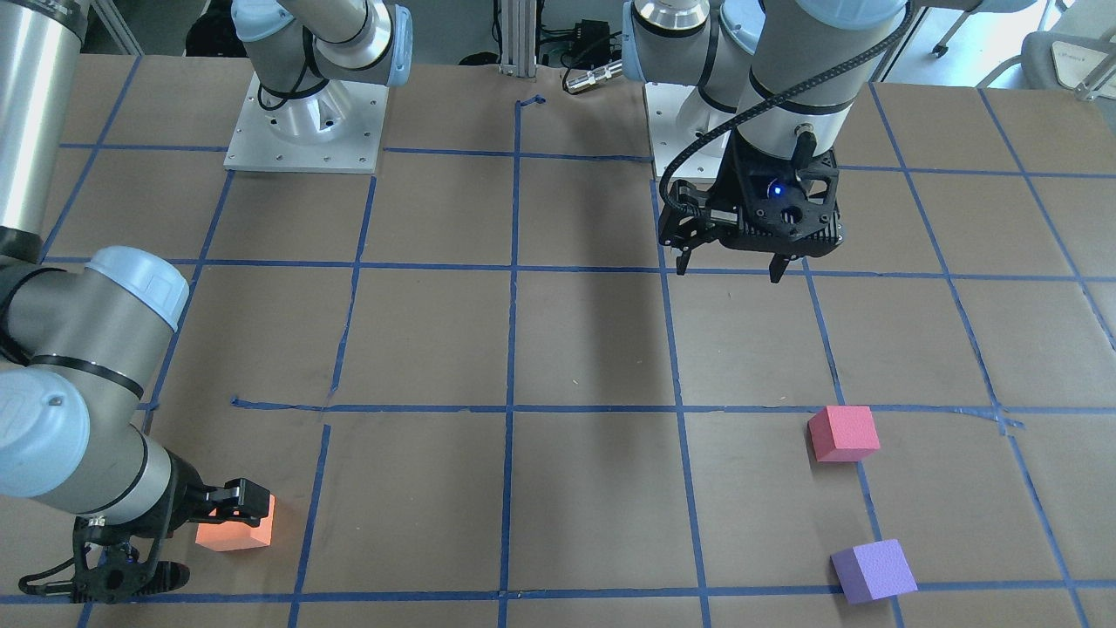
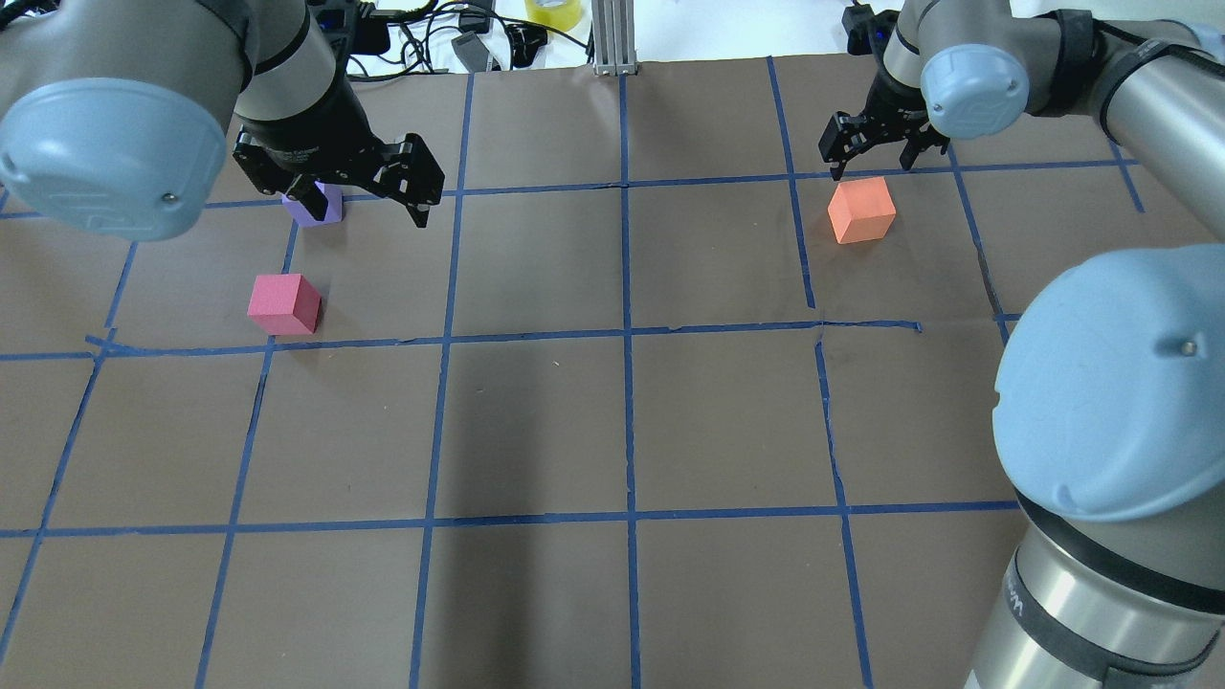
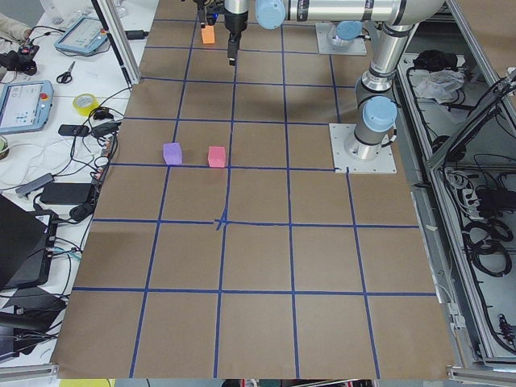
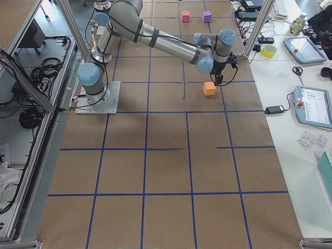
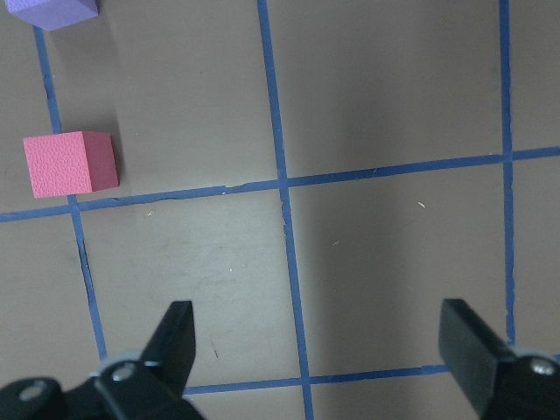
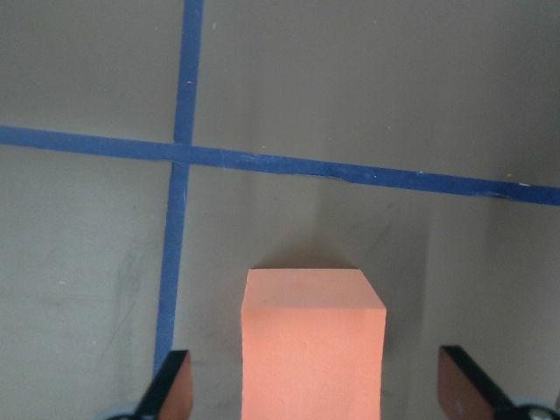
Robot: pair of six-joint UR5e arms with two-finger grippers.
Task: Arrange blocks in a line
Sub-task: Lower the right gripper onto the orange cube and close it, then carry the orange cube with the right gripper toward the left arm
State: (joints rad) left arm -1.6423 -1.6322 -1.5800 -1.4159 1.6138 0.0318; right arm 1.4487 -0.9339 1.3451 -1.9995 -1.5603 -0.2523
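The orange block sits at the table's far right. My right gripper is open, low over it. In the right wrist view the orange block lies between the two open fingertips. The pinkish red block and the purple block sit apart at the far left. My left gripper is open and empty, hovering above the table and partly hiding the purple block. The left wrist view shows the pinkish red block and the purple block ahead to the left.
The brown table carries a blue tape grid. The two arm bases stand at the robot's edge. Cables, a tape roll and tablets lie beyond the far edge.
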